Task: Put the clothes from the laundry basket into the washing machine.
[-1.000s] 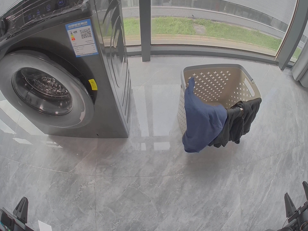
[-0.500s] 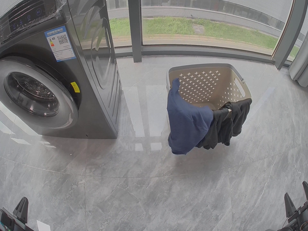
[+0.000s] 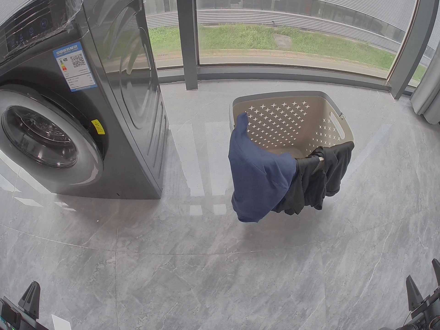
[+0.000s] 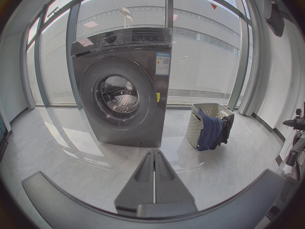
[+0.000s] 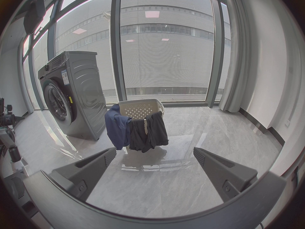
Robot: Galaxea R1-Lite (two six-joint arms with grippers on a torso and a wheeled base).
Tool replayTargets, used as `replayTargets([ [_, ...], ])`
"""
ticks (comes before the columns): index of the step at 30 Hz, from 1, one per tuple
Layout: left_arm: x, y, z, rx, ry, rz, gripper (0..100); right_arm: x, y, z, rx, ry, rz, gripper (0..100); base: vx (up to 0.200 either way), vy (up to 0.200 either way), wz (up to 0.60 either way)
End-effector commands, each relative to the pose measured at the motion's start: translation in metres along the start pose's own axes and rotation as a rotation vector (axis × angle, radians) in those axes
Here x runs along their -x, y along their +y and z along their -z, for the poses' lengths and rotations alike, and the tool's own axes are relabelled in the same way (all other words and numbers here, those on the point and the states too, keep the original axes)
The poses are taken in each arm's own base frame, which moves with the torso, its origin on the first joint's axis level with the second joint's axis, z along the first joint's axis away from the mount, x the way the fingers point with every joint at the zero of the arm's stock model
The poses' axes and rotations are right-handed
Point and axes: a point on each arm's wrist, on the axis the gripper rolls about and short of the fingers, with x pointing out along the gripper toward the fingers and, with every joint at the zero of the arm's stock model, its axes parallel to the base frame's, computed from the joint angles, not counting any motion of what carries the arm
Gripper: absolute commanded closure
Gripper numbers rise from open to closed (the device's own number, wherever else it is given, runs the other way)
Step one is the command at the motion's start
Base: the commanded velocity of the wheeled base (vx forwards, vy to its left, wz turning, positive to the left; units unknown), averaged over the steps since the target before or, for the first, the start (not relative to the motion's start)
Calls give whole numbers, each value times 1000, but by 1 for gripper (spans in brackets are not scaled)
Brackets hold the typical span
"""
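Note:
A beige laundry basket [image 3: 316, 115] with star-shaped holes stands on the floor right of centre, also seen as the laundry basket [image 4: 194, 128] and the laundry basket [image 5: 139, 107]. A blue garment [image 3: 256, 175] and a black garment [image 3: 316, 179] hang over its near rim. The grey washing machine [image 3: 123, 115] stands at the left with its round door [image 3: 41, 136] shut. My left gripper [image 4: 154, 172] is shut and empty, low and far from the machine. My right gripper [image 5: 154, 163] is open and empty, well short of the basket.
Grey tiled floor [image 3: 220, 271] lies open between me and the basket. A glass window wall [image 3: 293, 28] with a dark post [image 3: 187, 37] runs behind. A curtain [image 3: 428, 97] hangs at the far right.
The whole head view has shifted, so the washing machine and basket sit further left in the picture; the camera moved. The clothes and basket keep their arrangement.

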Motion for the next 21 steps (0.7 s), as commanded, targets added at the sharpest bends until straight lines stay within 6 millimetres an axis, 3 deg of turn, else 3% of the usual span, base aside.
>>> replayTargets([
  [1, 0, 0, 5, 0, 1, 1, 100, 0, 0, 4, 0, 3, 0, 0, 0, 0, 0],
  [5, 0, 0, 5, -2, 1, 1, 100, 0, 0, 4, 0, 3, 1, 0, 0, 0, 0],
  [17, 0, 0, 5, 1, 1, 1, 100, 0, 0, 4, 2, 3, 0, 0, 200, 0, 0],
  [21, 0, 0, 5, 1, 1, 1, 100, 0, 0, 4, 2, 3, 1, 0, 0, 0, 0],
])
